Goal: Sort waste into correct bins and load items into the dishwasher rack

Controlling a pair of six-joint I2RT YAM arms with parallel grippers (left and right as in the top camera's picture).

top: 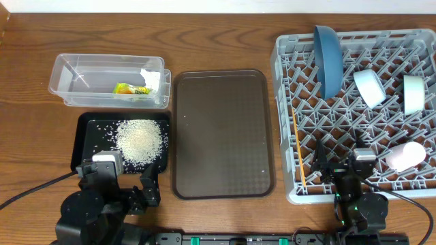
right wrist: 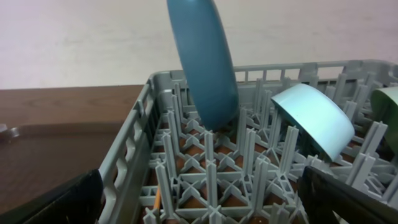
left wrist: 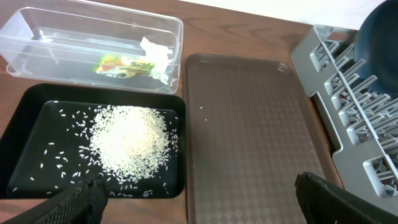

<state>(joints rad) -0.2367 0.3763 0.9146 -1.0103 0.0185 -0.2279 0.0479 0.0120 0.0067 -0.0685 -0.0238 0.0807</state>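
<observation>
The white napkin point(top: 151, 78) and yellow-green wrapper point(top: 131, 88) lie in the clear tub point(top: 75, 78). Rice point(top: 139, 139) is heaped in the black tray point(top: 87, 129). The grey rack point(top: 283, 102) holds the dark-blue plate point(top: 328, 58) on edge, the white-blue bowl point(top: 370, 87), the mint-green bowl point(top: 413, 94), the pink cup point(top: 405, 155) and the wooden stick point(top: 298, 146) along its left side. My left gripper point(left wrist: 199, 200) is open and empty, high over the near ends of the black tray and brown tray. My right gripper point(right wrist: 205, 200) is open and empty over the rack's near left corner.
A brown serving tray point(top: 221, 133) lies between the bins and the rack, with a few specks on it. The tub sits behind the black tray at the left. Bare wooden table point(top: 27, 136) surrounds them.
</observation>
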